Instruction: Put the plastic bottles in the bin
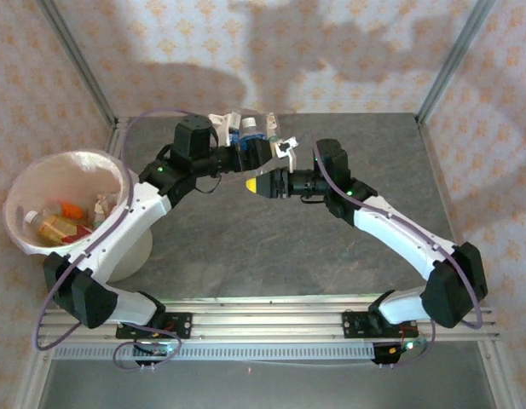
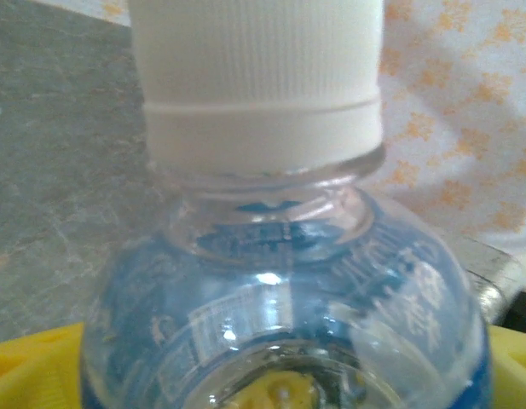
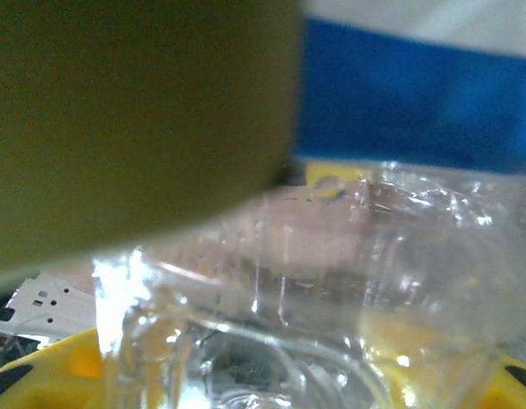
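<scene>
The clear bottle (image 1: 248,132) hangs above the far middle of the bench (image 1: 245,247), where the two arms meet, well apart from the bin (image 1: 41,170) at the left edge.

In the left wrist view the bottle sits right in the left gripper (image 1: 243,153). Its shoulder spans the whole gap between the yellow fingers (image 2: 28,366) at the bottom corners. The jaws stand wide on either side of the body, but whether they press on it cannot be told.

In that view the long axis runs from bottom to top. The white cap (image 2: 258,77) points upward, away from the fingers, and the blue label (image 2: 416,290) wraps the body below the neck. From above, the bottle's cap points toward the far wall.

The right gripper (image 1: 256,183) comes in from the opposite side. In its wrist view the bottle's crumpled clear wall (image 3: 331,281) lies between its yellow fingers (image 3: 49,375), with the blue label band across the top right. The jaws are narrowed onto the bottle and hold it. A blurred dark olive shape covers the upper left of that view, and what it is cannot be told.

Other bottles (image 1: 62,223), with orange and red labels, lie inside the bin.
</scene>
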Available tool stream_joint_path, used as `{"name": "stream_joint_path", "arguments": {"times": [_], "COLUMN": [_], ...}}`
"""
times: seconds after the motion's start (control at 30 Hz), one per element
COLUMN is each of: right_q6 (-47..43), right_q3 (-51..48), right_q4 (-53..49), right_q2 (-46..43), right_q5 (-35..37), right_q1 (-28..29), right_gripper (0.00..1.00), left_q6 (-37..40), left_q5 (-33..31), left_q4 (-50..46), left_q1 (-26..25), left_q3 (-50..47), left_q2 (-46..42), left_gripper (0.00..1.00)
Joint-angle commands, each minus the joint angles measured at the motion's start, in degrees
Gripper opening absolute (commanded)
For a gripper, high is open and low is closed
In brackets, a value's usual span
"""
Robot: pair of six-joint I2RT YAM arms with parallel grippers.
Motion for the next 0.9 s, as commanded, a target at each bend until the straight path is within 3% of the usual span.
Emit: {"name": "stream_joint_path", "arguments": {"times": [0.0,0.1,0.2,0.3,0.4,0.53,0.6,0.7,0.87], "right_q6": [-0.4,-0.7,-2.6,-5.4,-7.2,-8.8,-9.0,-9.2,-9.2], "right_q3": [2.3,2.3,2.3,1.3,-1.2,-3.9,-4.4,-5.1,-4.5], "right_q4": [5.2,4.7,1.1,-0.7,1.3,1.9,1.3,1.8,1.8], "right_q2": [-0.7,-1.4,-2.9,-4.4,-6.3,-8.2,-8.6,-8.8,-8.0], "right_q5": [-4.7,-1.7,4.6,8.7,12.6,20.3,23.0,23.2,23.3], "right_q1": [1.4,1.4,1.4,1.4,1.4,1.3,1.2,1.0,0.9], "right_gripper": [0.49,0.62,0.82,1.0,0.99,0.99,0.99,0.99,0.99], "left_q6": [-1.4,-2.4,-2.9,-1.2,1.6,13.4,16.8,19.1,20.3], "left_q5": [5.4,4.9,1.6,-5.0,-8.0,-30.5,-44.6,-64.9,-86.8], "left_q4": [7.1,6.4,5.5,-3.6,-13.5,-36.8,-45.8,-52.6,-52.5], "left_q1": [-0.1,1.7,4.6,8.7,13.6,13.9,14.0,14.0,15.2], "left_q3": [0.0,-0.3,-2.1,-0.3,4.3,17.8,24.3,28.8,22.7], "left_q2": [1.3,0.4,-3.8,-8.4,-12.2,-14.6,-15.6,-17.4,-21.4], "left_gripper": [0.79,0.62,0.58,0.55,0.54,0.54,0.54,0.55,0.54]}}
